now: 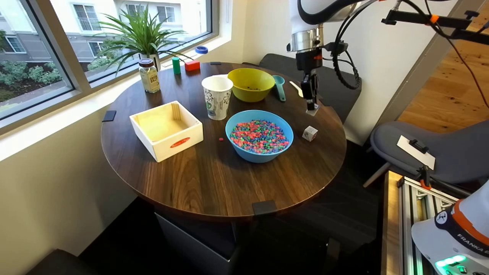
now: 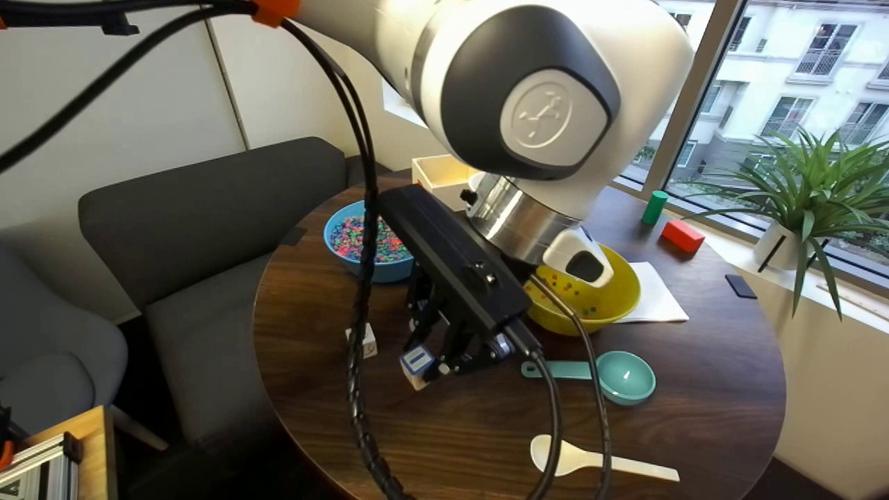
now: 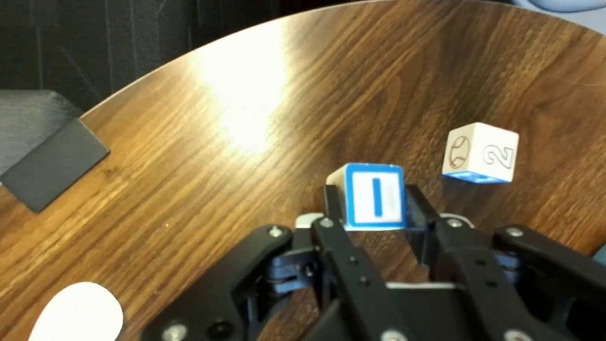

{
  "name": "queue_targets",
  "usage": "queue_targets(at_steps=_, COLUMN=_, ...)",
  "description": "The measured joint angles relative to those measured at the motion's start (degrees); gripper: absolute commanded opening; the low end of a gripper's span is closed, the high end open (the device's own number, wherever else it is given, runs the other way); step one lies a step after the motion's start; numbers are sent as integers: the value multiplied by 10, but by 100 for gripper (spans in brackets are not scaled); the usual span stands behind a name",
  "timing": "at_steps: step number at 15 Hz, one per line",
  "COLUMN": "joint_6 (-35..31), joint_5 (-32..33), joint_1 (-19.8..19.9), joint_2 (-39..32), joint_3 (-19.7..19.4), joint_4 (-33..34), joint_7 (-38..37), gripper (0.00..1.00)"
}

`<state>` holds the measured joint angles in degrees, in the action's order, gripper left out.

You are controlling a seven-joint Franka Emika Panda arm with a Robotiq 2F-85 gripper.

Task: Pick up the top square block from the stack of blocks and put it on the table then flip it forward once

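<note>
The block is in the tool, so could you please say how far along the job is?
Done: the block is apart from the other block, which sits on the table. In hand: the tool grips the former, though whether it touches the table is unclear. Left, probably: setting down and one forward flip.

in an exterior view the gripper point(image 1: 311, 104) covers part of the held block point(image 1: 313, 112), whose faces are too small to read there; the lettering on the jar point(image 1: 149, 77), well left of the held block, is just as illegible. in an exterior view the arm point(image 2: 517, 104), cut off by the top edge, hides parts of the wooden box point(image 2: 439, 193) beyond the held block and the yellow bowl point(image 2: 615, 305) to its right, while a cable point(image 2: 355, 375) crosses the other block point(image 2: 370, 342) to its left. in the wrist view the spoon point(image 3: 78, 310), left of the held block, and a bluish sliver point(image 3: 601, 255) right of it (of what, i cannot tell) are cut off.
</note>
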<state>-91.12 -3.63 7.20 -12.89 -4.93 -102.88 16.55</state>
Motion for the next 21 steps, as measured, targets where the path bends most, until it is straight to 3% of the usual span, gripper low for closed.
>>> queue_targets(at_steps=7, joint_6=-218, joint_5=4, joint_1=-24, joint_2=108, joint_3=17, joint_4=-157, joint_7=-41, gripper=12)
queue_targets(at_steps=12, joint_6=-327, joint_5=39, joint_1=-36, joint_2=186, joint_3=23, joint_4=-251, joint_7=-80, gripper=12)
queue_targets(at_steps=21, joint_6=-545, joint_5=124, joint_1=-31, joint_2=244, joint_3=26, joint_4=-382, joint_7=-201, gripper=12)
